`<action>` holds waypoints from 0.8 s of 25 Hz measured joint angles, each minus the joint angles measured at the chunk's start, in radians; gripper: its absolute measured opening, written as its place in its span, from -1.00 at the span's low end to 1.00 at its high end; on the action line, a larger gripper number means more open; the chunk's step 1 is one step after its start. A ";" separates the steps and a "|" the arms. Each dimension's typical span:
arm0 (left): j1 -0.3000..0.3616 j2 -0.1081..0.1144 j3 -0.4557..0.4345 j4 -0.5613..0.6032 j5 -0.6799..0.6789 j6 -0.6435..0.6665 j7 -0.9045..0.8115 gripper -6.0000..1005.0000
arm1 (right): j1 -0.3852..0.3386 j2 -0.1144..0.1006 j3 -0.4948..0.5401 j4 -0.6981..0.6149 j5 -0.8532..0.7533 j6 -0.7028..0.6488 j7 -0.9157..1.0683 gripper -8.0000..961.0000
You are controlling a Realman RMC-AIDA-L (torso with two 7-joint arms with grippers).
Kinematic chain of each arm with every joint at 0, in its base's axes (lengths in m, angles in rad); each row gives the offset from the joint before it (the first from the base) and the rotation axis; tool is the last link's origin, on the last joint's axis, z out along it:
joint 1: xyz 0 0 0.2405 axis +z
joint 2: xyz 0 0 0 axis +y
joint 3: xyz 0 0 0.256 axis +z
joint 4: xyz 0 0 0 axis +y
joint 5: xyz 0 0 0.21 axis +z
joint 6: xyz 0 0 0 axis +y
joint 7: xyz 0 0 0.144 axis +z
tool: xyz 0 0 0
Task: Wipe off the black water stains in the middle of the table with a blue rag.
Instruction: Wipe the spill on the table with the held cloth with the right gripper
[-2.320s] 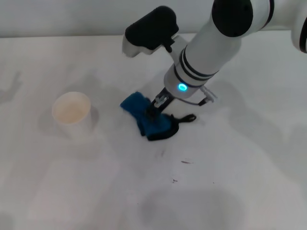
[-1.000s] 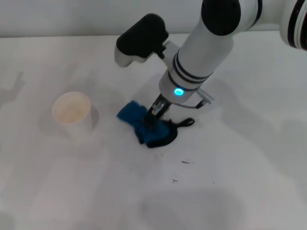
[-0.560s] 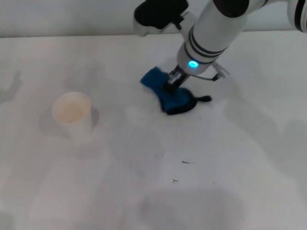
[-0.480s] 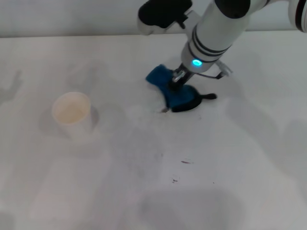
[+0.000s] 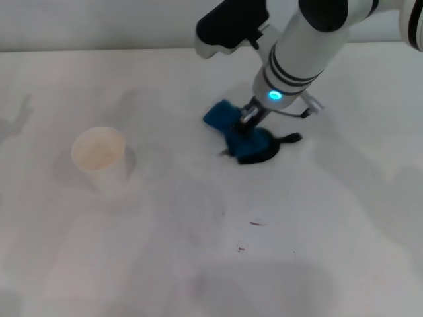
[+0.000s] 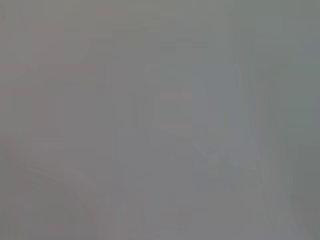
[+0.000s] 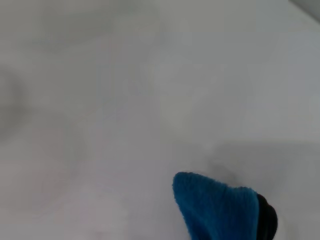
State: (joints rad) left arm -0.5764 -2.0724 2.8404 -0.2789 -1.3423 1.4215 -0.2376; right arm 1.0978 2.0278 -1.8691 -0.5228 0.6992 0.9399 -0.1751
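My right gripper (image 5: 247, 121) is shut on the blue rag (image 5: 242, 135) and holds it down on the white table (image 5: 198, 264) a little right of centre. The rag's black edging and thin loop trail off to its right. In the right wrist view a blue corner of the rag (image 7: 215, 207) pokes in over bare tabletop. Of the black water stains only tiny dark specks (image 5: 256, 223) show, nearer the front than the rag; no large blotch is visible. The left gripper is out of sight.
A white paper cup (image 5: 100, 156) stands upright on the left side of the table, well apart from the rag. The left wrist view is a plain grey blur.
The right gripper dragged the rag from the table's middle toward the far right, then slightly back toward the front over the last half second. The cup stayed put.
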 joint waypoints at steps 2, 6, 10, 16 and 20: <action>0.000 0.000 0.000 0.001 0.000 -0.002 0.000 0.78 | -0.002 0.000 -0.003 -0.017 0.064 0.011 -0.046 -0.68; -0.001 -0.001 0.001 0.005 0.000 -0.002 0.000 0.78 | -0.009 0.000 -0.032 -0.072 0.161 0.041 -0.109 -0.68; -0.002 -0.001 0.001 0.019 0.000 -0.003 0.003 0.78 | 0.000 0.000 -0.108 -0.083 0.266 0.072 -0.158 -0.68; -0.002 0.000 0.000 0.027 0.000 -0.004 0.014 0.78 | 0.003 0.000 -0.145 -0.091 0.397 0.124 -0.259 -0.68; -0.002 -0.001 0.000 0.027 0.000 -0.004 0.017 0.78 | 0.004 0.000 -0.151 -0.080 0.355 0.085 -0.219 -0.68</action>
State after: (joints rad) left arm -0.5783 -2.0729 2.8401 -0.2522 -1.3422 1.4170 -0.2209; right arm 1.1015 2.0280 -2.0201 -0.6025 1.0545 1.0252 -0.3942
